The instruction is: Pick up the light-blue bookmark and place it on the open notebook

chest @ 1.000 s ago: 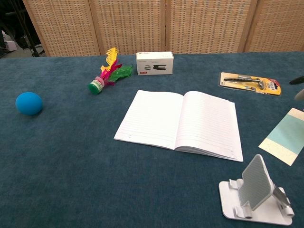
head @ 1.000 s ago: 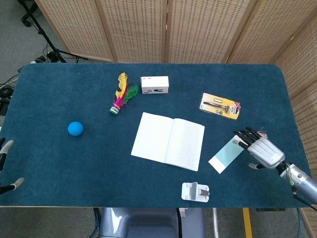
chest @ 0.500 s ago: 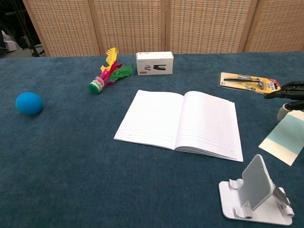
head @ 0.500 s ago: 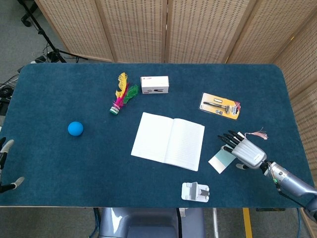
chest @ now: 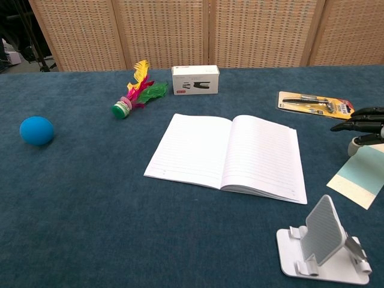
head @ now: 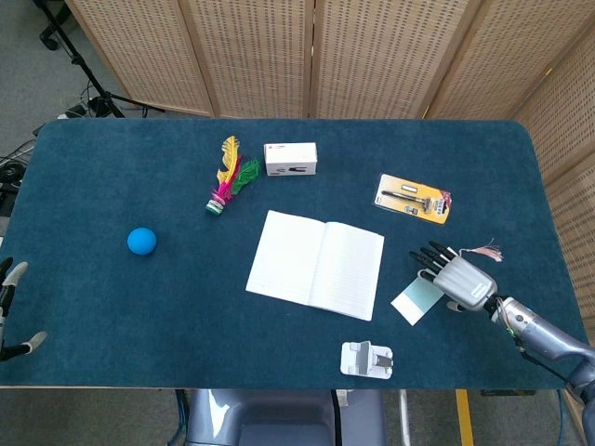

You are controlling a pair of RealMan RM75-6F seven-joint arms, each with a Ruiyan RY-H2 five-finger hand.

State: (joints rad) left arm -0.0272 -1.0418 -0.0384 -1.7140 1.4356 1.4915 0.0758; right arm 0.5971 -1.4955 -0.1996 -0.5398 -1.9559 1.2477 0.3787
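Observation:
The light-blue bookmark (head: 414, 300) (chest: 359, 177) lies flat on the blue cloth, just right of the open notebook (head: 316, 263) (chest: 231, 156) and apart from it. My right hand (head: 456, 278) (chest: 363, 126) hovers over the bookmark's far end, covering that end in the head view. Its fingers are stretched out and apart, pointing toward the notebook, and it holds nothing. Whether it touches the bookmark I cannot tell. Only two fingertips of my left hand (head: 11, 307) show at the table's left front edge, spread apart with nothing in them.
A white phone stand (head: 366, 359) (chest: 323, 245) stands near the front edge, close to the bookmark. A packaged razor (head: 413, 199) (chest: 315, 104) lies behind the right hand. A white box (head: 290, 159), a feather shuttlecock (head: 226, 186) and a blue ball (head: 141, 241) sit further left.
My right hand has moved left from beside the bookmark to over its far end, then shifted slightly. The bookmark, the notebook and the left hand have not moved.

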